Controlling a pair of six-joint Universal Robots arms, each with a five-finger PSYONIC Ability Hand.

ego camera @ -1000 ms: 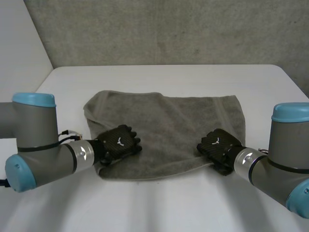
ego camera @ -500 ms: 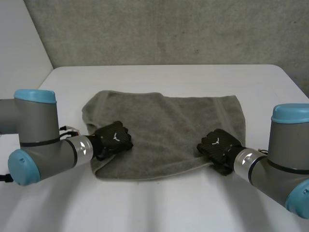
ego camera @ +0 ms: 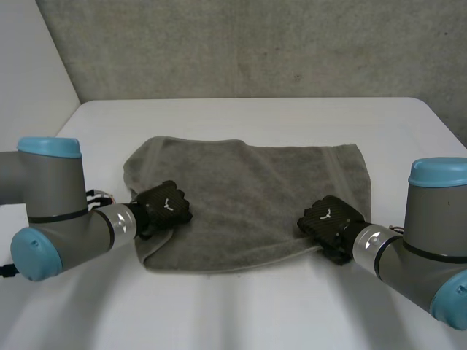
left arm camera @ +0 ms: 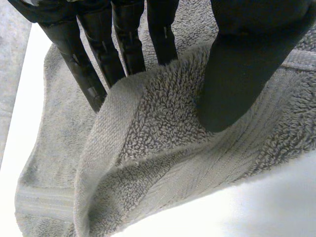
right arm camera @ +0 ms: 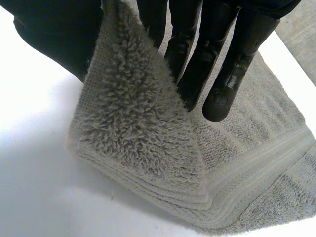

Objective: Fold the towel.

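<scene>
Across the middle of the head view, white table (ego camera: 248, 115); grey wall behind.

Towel (ego camera: 255, 186): grey terry, spread roughly flat at frame centre, long side running left to right. The outline is uneven and the lower edge curves.

Left arm (ego camera: 55, 219) enters from the lower left of the frame, right arm (ego camera: 430, 255) from the lower right.

Left hand (ego camera: 162, 208) sits on the towel's lower-left corner region, at the left edge. Right hand (ego camera: 327, 219) sits on the lower-right corner.

Left wrist view: a ridge of towel (left arm camera: 158, 133) is raised under the palm, fingers (left arm camera: 84, 69) on one side of the ridge and the thumb pressing the other. It is not yet pinched; the hand is still closing on cloth.

Right wrist view: a corner flap of towel (right arm camera: 133, 133) stands up between the thumb and the fingers (right arm camera: 229, 69). The flap looks held, though the fingers are nearly straight. Banded hem lies flat beyond the fingertips.

Step, by judgement: only the right near corner is grasped, the left hand is still closing on its corner, and the first fold has not yet been made; the towel lies single-layer.

Next move likely calls for the left hand to finish closing, then both hands rising together and carrying the near edge over to the far edge. Pace should be matched so the edge stays level. Grip on the right looks shallow, with some risk of slip on lifting.
</scene>
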